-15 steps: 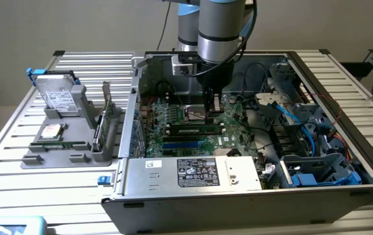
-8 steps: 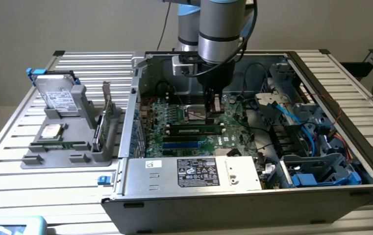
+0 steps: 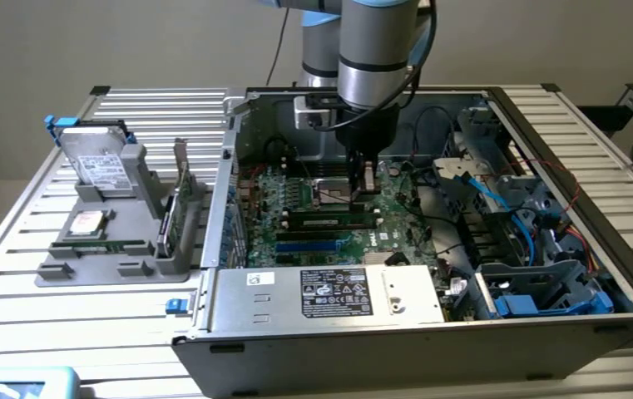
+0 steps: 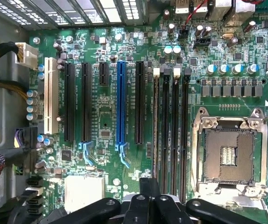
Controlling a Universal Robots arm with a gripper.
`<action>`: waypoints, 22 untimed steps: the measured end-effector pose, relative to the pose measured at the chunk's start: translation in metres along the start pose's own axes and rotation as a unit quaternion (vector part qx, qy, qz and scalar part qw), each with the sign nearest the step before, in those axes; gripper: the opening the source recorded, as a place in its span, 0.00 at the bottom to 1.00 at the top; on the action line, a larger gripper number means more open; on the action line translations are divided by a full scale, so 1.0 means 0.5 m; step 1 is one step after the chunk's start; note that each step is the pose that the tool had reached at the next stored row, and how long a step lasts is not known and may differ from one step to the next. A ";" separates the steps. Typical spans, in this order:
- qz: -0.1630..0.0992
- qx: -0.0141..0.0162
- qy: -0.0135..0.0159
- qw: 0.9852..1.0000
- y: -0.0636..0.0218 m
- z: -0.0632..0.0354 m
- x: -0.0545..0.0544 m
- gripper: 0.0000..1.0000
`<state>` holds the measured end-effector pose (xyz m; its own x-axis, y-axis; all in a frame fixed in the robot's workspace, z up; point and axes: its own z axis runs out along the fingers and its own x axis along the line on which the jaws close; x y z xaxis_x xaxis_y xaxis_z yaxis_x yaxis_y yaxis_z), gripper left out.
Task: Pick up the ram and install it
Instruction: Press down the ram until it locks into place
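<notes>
The ram, a thin green stick, lies flat along the front of the grey holder on the exterior view's left, outside the case. My gripper hangs inside the open computer case, just above the motherboard near the CPU socket. Its fingers are pressed together with nothing visible between them. Below it run the long black memory slots. In the exterior view a green strip with dark chips appears seated in those slots.
A silver hard drive and a tall green expansion card stand in the holder. The case holds the power supply, blue cables and drive cages. A blue expansion slot lies beside the memory slots.
</notes>
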<state>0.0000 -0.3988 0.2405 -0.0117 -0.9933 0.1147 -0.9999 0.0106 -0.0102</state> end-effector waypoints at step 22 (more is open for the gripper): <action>0.010 0.002 -0.006 1.000 0.002 0.016 -0.011 0.11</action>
<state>-0.0009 -0.3945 0.2318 -0.0312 -0.9943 0.1023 -0.9994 0.0297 -0.0158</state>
